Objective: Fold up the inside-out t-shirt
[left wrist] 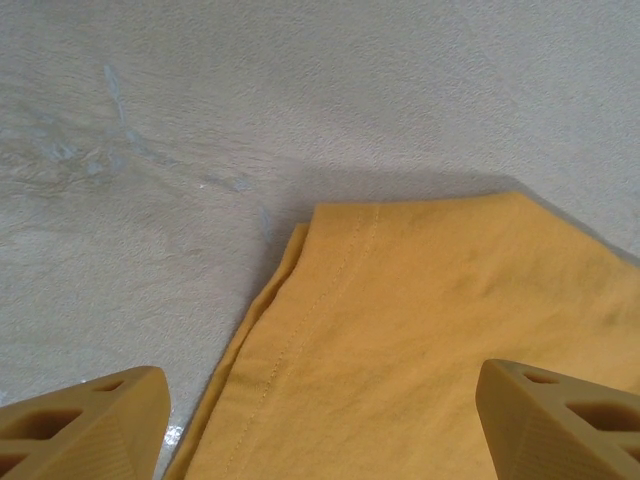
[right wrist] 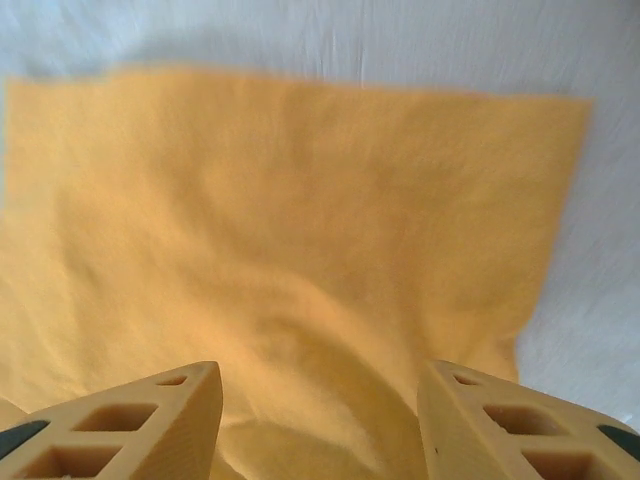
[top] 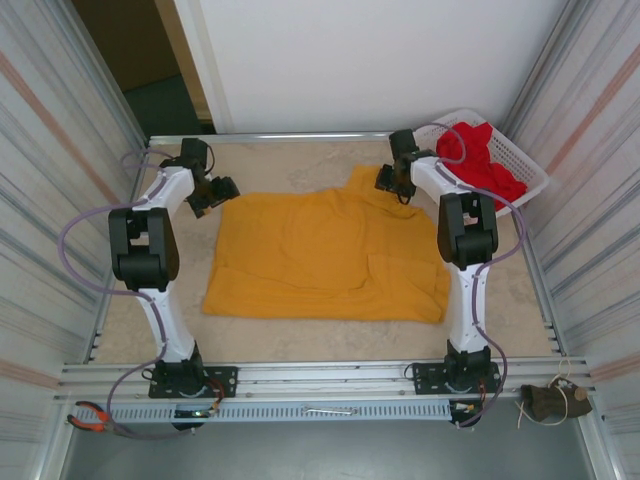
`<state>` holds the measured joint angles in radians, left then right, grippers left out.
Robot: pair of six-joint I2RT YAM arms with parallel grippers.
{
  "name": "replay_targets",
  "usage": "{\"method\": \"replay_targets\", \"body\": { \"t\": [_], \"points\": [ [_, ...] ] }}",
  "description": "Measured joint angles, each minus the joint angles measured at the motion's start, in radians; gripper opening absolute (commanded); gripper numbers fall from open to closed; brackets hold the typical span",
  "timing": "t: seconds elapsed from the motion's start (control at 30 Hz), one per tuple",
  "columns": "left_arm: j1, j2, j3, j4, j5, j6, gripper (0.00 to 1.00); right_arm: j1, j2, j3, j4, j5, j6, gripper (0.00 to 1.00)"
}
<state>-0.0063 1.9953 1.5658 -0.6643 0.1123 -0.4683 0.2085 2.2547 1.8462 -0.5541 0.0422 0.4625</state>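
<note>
One mustard t-shirt (top: 325,255), one red garment (top: 482,162), one white basket (top: 528,168), two robot arms (top: 148,250) (top: 466,232), one pliers (top: 88,421)

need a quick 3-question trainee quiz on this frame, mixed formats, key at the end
1. True or false: the red garment lies flat on the table beside the mustard t-shirt.
2. The left claw hangs over which part of the t-shirt? A) a stitched corner at its edge B) its middle C) the neck tag
3. Fill in: the left claw's jaws are ___.
Key: 1 false, it is piled in the white basket. 2 A. 3 open.
</note>
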Motion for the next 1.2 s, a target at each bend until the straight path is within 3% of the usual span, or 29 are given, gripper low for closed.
{"method": "replay_targets", "body": {
  "t": [0.2, 0.87, 1.2],
  "points": [
    [0.000, 0.000, 0.000, 0.005, 0.000, 0.000, 0.81, -0.021, 0.019, 0.150, -0.007, 0.108, -0.007, 0.66],
    [0.000, 0.000, 0.000, 0.008, 0.000, -0.007, 0.81, -0.026, 0.304, 0.467, -0.232, 0.197, 0.002, 0.65],
    [0.000, 0.000, 0.000, 0.011, 0.000, -0.008, 0.81, -0.012, 0.302, 0.452, -0.230, 0.235, -0.001, 0.67]
  ]
}}
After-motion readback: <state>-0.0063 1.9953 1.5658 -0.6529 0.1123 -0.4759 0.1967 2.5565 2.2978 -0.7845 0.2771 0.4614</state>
